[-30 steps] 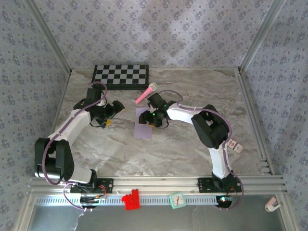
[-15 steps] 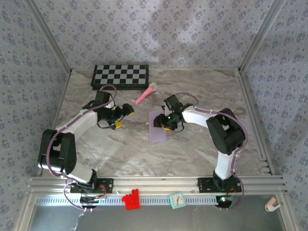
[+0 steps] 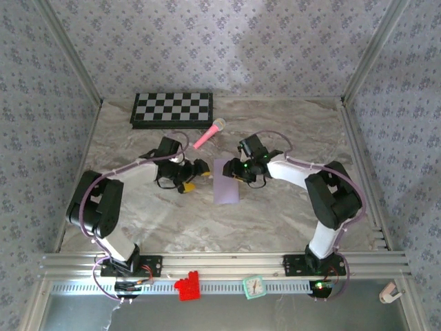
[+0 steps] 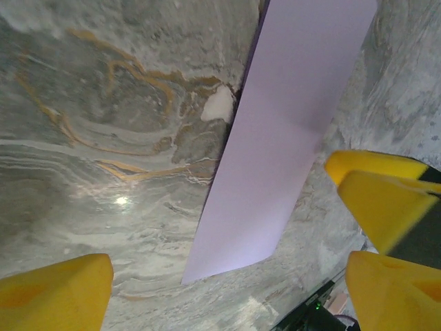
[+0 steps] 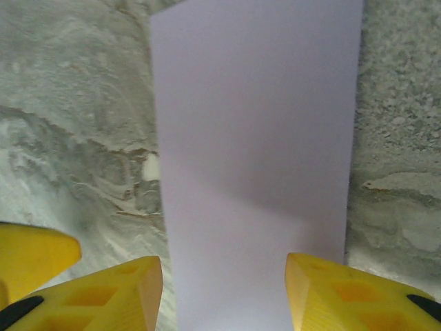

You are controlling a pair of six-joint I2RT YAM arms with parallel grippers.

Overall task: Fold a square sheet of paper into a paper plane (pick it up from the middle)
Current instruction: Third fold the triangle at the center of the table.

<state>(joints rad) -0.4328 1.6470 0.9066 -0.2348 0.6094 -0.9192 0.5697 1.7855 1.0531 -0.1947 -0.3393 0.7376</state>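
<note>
Near rail: red block (image 3: 186, 286) and small clock (image 3: 253, 287), both idle. Mid-table (image 3: 275, 221): lavender paper (image 3: 226, 183) lies flat, a narrow upright strip, so likely halved along its centre fold already. Right claw (image 5: 224, 265) sits at the strip's far end, fingers apart, one well in from the left edge and the other over the paper near its right edge; probably pinning or steadying it, though contact can't be judged. Left claw (image 3: 200, 169) is just left of the strip, fingers wide apart and holding nothing, aimed at the long edge, probably to lift a corner for the nose fold. Far side: pink microphone (image 3: 210, 133), then checkered board (image 3: 172, 109), both out of play. Versus a second ago: the paper has shifted right with the right claw, and the left arm has swung in from well off to the left
</note>
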